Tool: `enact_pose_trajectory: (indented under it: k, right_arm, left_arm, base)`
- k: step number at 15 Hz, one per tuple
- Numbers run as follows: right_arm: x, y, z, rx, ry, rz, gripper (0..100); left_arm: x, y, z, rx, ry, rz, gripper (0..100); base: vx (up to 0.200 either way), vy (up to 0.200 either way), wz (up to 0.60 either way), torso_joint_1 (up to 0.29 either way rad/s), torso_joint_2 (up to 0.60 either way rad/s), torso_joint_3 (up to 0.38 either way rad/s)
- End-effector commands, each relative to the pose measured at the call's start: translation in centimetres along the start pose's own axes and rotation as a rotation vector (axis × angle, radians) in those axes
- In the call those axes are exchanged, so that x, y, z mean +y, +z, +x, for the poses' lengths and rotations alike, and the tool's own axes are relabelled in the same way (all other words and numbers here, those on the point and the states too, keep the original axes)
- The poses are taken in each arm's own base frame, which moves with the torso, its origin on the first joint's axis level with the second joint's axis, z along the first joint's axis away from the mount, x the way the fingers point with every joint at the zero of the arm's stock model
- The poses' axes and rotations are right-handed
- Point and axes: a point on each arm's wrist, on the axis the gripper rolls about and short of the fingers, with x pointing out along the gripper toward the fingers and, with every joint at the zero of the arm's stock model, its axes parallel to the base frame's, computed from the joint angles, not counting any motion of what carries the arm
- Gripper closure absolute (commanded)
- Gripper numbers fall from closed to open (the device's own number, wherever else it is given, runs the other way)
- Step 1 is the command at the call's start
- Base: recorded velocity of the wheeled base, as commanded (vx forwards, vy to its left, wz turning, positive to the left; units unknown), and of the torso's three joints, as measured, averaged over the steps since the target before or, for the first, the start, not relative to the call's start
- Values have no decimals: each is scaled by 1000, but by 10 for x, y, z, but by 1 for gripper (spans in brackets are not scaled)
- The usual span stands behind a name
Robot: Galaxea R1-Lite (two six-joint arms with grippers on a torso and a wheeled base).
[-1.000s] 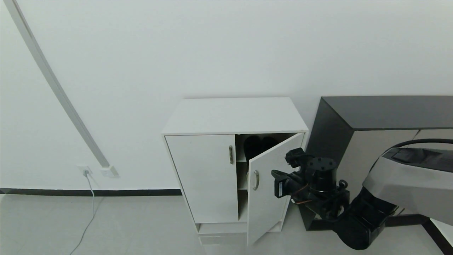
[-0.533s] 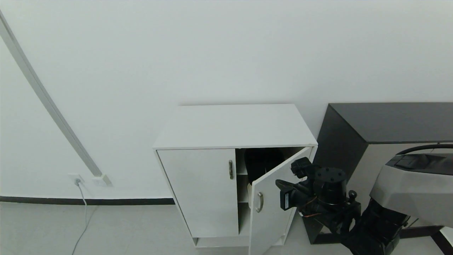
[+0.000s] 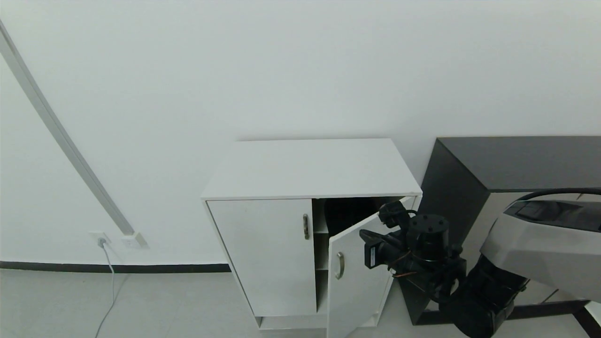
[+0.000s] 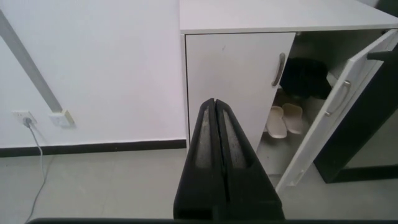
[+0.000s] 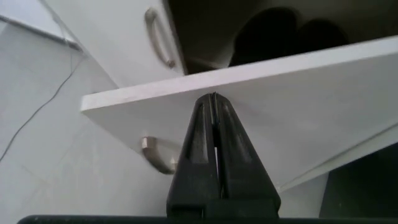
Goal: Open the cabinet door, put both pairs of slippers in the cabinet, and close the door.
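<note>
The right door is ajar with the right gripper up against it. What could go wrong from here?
1. The shut right gripper sits right at the top edge of the right door; it could slip over the edge and lose its push.
2. The pale slippers seem to lie near the shelf front, so the door might catch them.
3. The right arm works close beside the dark table and may bump it.
</note>
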Motion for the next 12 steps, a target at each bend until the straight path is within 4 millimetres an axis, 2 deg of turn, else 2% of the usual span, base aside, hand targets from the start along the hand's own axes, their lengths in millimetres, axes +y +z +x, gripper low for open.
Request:
enact_pose_trajectory:
  k: [1, 12]
  right_arm:
    - [-1, -2, 16, 4, -5, 0, 100]
    - [-22, -2, 73, -24, -57, 11, 100]
  left_arm:
    - [0, 0, 0, 1, 0, 0, 100]
    - [0, 0, 0, 1, 0, -1, 100]
  base:
    - [0, 0, 0, 0, 0, 0]
    - [0, 0, 0, 0, 0, 0]
